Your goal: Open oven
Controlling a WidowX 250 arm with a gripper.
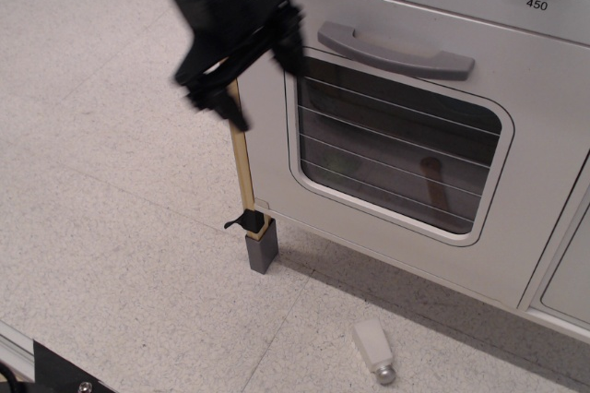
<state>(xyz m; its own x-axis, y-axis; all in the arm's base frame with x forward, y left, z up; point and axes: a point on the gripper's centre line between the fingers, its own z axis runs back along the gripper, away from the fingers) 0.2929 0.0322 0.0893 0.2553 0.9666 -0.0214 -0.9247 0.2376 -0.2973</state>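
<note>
Oven (387,153): stood at the table's far right, door shut, grey handle (395,50) above the window. Gripper (249,75): blurred, jaws spread, empty, over the door's upper left corner beside the wooden strip (241,172). White piece (373,349): lay near the front edge.

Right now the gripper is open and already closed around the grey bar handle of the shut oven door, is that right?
Not quite. In the observation.image view the gripper is open, but it grasps nothing: it hangs left of the grey bar handle, in front of the door's left edge. The oven door is indeed shut.
</note>
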